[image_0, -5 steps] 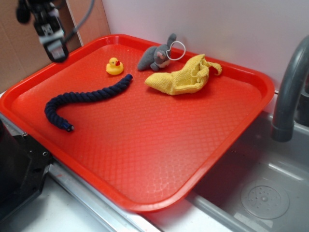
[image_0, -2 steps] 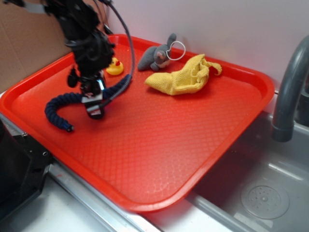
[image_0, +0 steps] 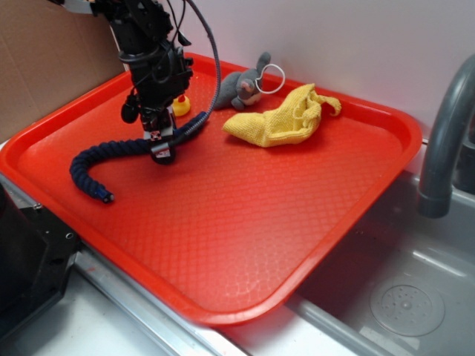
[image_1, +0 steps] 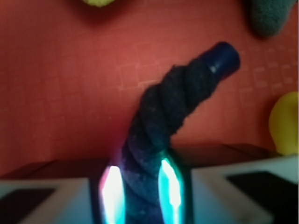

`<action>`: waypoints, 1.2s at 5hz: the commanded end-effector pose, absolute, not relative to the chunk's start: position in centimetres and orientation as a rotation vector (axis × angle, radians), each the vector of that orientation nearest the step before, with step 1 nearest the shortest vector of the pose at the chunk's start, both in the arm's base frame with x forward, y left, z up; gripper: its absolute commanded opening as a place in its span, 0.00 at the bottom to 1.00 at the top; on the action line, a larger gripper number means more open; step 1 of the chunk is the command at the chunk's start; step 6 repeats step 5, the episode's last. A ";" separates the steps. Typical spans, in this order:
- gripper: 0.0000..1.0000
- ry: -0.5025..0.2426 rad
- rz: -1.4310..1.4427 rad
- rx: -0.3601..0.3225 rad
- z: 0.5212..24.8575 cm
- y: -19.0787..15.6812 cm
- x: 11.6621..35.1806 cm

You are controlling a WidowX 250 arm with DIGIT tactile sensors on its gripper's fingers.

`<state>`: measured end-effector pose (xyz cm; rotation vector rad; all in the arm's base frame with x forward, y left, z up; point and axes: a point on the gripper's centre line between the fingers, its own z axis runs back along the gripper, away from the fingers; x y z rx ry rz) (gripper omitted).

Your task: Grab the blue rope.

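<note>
1. My hand point(image_0: 163, 152) is down on the red plastic tray point(image_0: 245, 222), and the thick dark navy twisted cotton rope point(image_0: 111, 152) passes right between my two fingers point(image_1: 169, 184).
2. In the wrist view the rope point(image_1: 173, 112) fills the gap between the fingers and seems to touch both, so I judge the hand is clenched on it, or very nearly; it is not lifted yet.
3. The rope lies on the left part of the tray. Its long axis runs from the curled end with the small bright-blue tip point(image_0: 108, 197), at the front left, up toward the back right, and my hand crosses this axis near the far half.
4. From the hand, the short end of the rope goes back and to the right, past the small yellow toy duck point(image_0: 180, 106).
5. The next move is, I think, a straight lift, because the fingers stand across the rope and not along it.
6. I cannot read any brand or writing; a small label on the hand is too small to tell.
</note>
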<state>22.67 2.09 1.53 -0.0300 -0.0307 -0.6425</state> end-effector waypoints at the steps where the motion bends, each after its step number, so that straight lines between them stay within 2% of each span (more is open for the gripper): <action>1: 0.00 -0.095 -0.416 0.081 9.0 -0.5 19.2; 2: 0.00 -0.094 -0.263 0.138 13.9 -4.2 18.4; 3: 0.00 -0.105 -0.076 0.167 18.8 -7.1 18.6; 4: 0.00 -0.109 -0.038 0.128 23.3 -7.7 17.8; 5: 0.00 -0.119 0.011 0.106 22.9 -6.0 17.5; 6: 0.00 -0.119 0.011 0.106 22.9 -6.0 17.5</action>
